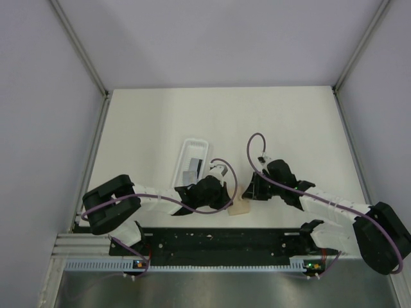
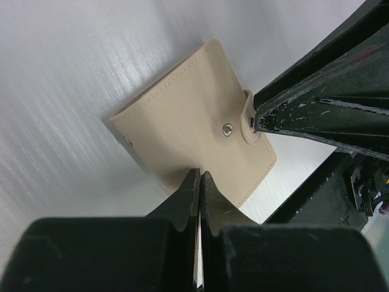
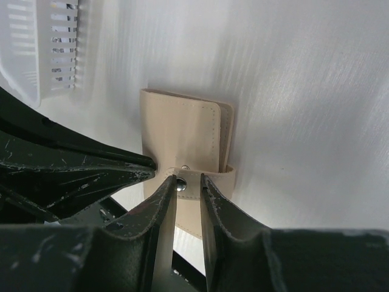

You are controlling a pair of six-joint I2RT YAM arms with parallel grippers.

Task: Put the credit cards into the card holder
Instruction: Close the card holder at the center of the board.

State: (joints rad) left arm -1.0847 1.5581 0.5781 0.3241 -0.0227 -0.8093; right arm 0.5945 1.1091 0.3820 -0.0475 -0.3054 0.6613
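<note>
The tan card holder lies folded shut on the white table, near the front edge. Its tab with a metal snap stands off the body. My left gripper is shut with nothing in it, its tips resting at the holder's near edge. My right gripper has its jaws a narrow gap apart over the tab, the snap just beside one fingertip; contact cannot be told. In the top view both grippers meet over the holder. Grey credit cards lie in the clear tray.
The long clear plastic tray stands just behind the left gripper, and its ribbed wall shows in the right wrist view. The black base rail runs along the near edge close to the holder. Grey walls enclose the table.
</note>
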